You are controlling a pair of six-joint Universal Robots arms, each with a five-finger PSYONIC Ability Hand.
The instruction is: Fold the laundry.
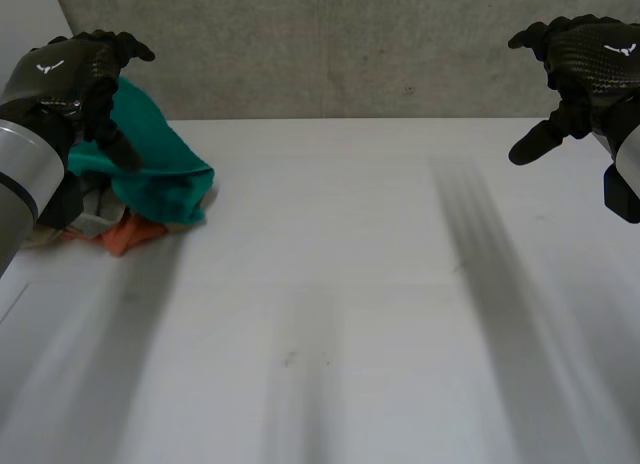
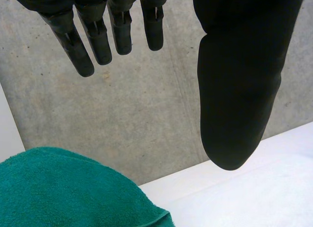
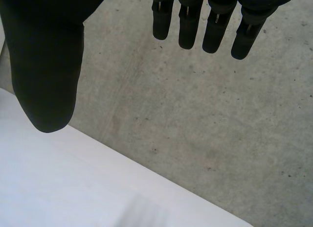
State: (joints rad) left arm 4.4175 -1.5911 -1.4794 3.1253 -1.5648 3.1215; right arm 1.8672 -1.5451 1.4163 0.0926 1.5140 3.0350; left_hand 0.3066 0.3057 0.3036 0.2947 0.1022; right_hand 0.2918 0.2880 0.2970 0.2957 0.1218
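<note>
Fingers (image 2: 93, 38) of left hand (image 1: 68, 72) are held straight, w/ thumb (image 2: 237, 90) set wide apart from them; nothing is gripped. In the left wrist view a gap is seen between the fingertips and the teal towel (image 1: 150, 154) just below, so no contact is judged yet. The towel is heaped on top of a laundry pile at the far left of the white table (image 1: 350, 314), w/ an orange cloth (image 1: 130, 234) poking out beneath and a pale cloth (image 1: 92, 222) beside that. Right hand (image 1: 580, 59) is likewise spread and empty, raised over the far right of the table, well apart from the pile, w/ the concrete wall (image 1: 350, 44) behind. Risks, as judged: the items are bunched and overlapped, so a grab from above would prob. take in more than one layer, and the orange cloth could be dragged along. A clear edge of the towel can be made out, running down to a corner at its right, but the towel may still get pinched mid-cloth and lifted as a wad, i.e. not spreadable. The pile appears close to the table's left side, so a careless sweep could push the pale cloth off. If the towel is lifted by one hand only, twisting is likely.
</note>
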